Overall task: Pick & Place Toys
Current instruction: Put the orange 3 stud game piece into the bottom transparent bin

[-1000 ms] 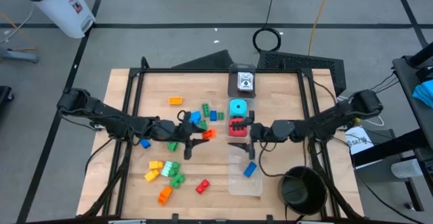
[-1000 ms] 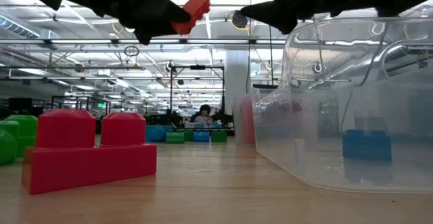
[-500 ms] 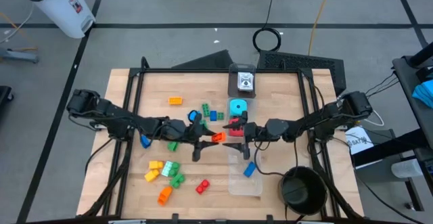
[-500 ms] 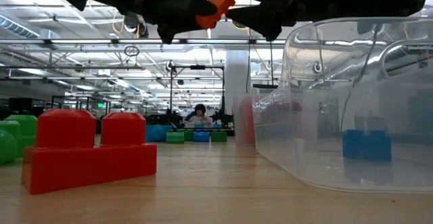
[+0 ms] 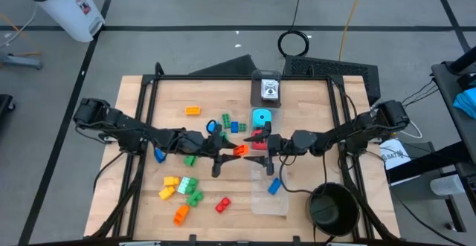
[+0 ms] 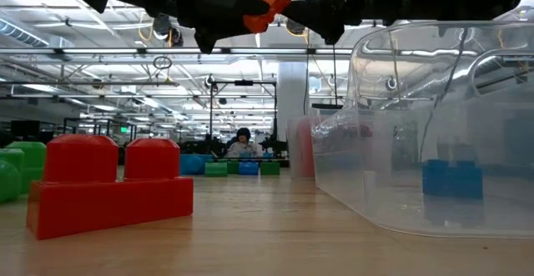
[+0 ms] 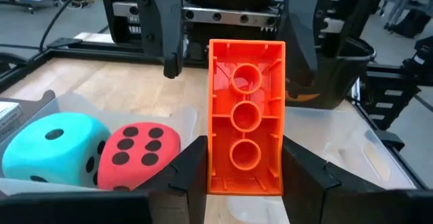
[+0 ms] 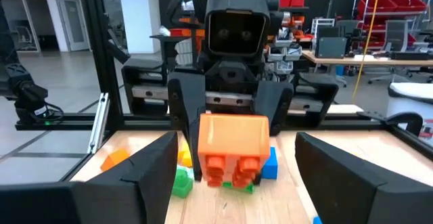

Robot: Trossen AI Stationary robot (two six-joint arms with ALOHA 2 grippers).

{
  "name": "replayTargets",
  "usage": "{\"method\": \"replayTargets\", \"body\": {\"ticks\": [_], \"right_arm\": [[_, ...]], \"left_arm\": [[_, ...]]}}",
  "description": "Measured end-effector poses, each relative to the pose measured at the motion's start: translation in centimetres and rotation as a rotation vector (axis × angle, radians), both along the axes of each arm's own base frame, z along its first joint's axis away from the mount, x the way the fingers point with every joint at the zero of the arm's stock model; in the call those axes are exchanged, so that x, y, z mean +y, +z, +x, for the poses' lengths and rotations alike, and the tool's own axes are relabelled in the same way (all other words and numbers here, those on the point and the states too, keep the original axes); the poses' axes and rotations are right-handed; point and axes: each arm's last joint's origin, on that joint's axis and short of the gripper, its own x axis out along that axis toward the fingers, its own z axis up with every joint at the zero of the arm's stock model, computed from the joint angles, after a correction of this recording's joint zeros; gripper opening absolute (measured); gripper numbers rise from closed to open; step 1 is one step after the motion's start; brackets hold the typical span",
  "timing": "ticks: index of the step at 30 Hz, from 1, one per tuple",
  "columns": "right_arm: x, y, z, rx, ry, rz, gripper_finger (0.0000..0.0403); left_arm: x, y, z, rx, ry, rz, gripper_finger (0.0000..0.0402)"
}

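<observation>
Wooden bench (image 5: 305, 105) under both arms, mid-air handover of one orange plastic brick (image 5: 239, 150).

My left pincer (image 7: 243, 166) is clamped on the orange plastic brick, holding it above the bench centre, just beside the clear plastic box (image 5: 280, 201) with a blue brick (image 5: 274, 186) inside. My right pincer (image 8: 233, 158) faces it with jaws spread on either side of the brick, not gripping. I'd centre the right jaws on the brick's free end, close firmly, and only then let the left release, so nothing drops short of the box.
</observation>
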Motion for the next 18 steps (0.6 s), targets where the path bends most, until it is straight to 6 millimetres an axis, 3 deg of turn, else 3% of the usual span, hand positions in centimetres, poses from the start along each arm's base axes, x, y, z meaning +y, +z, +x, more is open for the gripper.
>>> {"method": "replayTargets", "body": {"ticks": [12,18], "right_arm": [[0.0,0.1,0.2,0.015,-0.004,-0.004,0.0244],[0.0,0.1,0.2,0.013,-0.005,-0.004,0.0232]], "left_arm": [[0.0,0.3,0.1,-0.037,0.011,-0.028,0.0139],[-0.3,-0.6,1.4,-0.032,0.01,-0.026,0.0139]]}}
